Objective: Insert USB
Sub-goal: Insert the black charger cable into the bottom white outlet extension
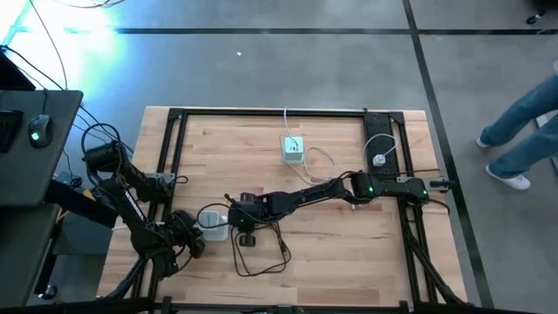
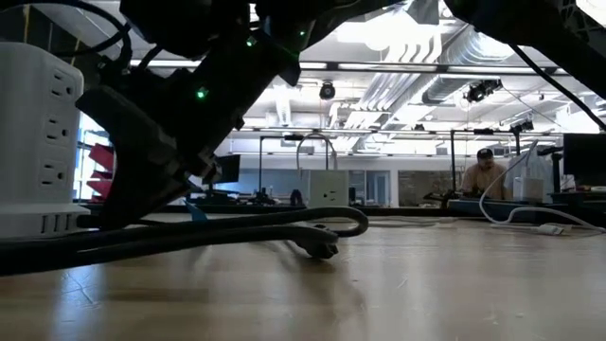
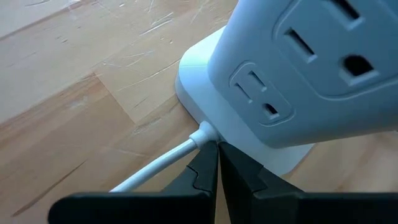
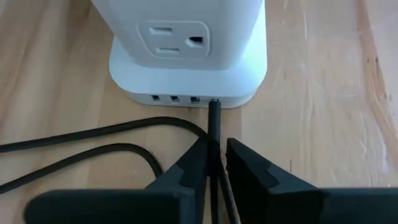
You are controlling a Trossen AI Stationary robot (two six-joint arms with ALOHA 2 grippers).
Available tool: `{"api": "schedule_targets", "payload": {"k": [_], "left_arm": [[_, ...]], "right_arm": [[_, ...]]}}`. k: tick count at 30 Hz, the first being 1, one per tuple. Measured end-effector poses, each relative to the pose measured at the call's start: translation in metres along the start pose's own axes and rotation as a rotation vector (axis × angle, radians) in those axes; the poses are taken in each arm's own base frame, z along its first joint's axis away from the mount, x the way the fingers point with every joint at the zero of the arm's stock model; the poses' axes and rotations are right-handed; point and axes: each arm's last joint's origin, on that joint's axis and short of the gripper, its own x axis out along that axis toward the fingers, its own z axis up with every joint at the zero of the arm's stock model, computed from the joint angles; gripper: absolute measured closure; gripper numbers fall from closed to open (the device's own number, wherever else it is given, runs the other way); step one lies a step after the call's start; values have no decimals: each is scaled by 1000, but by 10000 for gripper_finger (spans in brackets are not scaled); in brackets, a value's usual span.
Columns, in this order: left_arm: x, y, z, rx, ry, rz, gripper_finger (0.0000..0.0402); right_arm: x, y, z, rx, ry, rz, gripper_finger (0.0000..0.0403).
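Note:
A white power tower [image 1: 214, 222] stands on its base near the table's near-left part; it also shows in the low view [image 2: 38, 142]. Its base carries a row of USB ports [image 4: 174, 98]. A black USB cable [image 4: 213, 121] runs from the rightmost port back between the fingers of my right gripper [image 4: 216, 152], which reaches in from the table's right [image 1: 244, 211]. Slack cable loops lie on the wood [image 1: 261, 253]. My left gripper [image 3: 217, 149] is shut at the tower's left side [image 1: 190, 235], its tips beside the tower's white cord [image 3: 168, 158]. My right gripper pinches the black USB cable just behind its plug [image 4: 214, 134] between its two fingers, slanting down and along the cable. The plug's front end [image 4: 213, 104] sits at the rightmost port of the tower's base. My left gripper's shut tips stand at the base by the white cord's outlet [image 3: 202, 132]; whether they touch cannot be told.
A second white charger block [image 1: 292, 148] with a white cord lies toward the far middle, and a small white plug [image 1: 381, 160] toward the far right. A black frame [image 1: 174, 118] borders the table. A person [image 1: 523, 131] is beyond the right edge.

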Motion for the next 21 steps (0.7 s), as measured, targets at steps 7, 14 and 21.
{"api": "schedule_targets", "payload": {"k": [7,14,21], "left_arm": [[0,-1,1,14,-18,-12,401],[6,-6,6,77,1,-7,401],[6,-6,6,83,21,5,401]], "right_arm": [[0,1,2,37,-16,6,398],[0,2,3,50,-34,7,401],[1,1,2,60,-35,-18,382]]}}
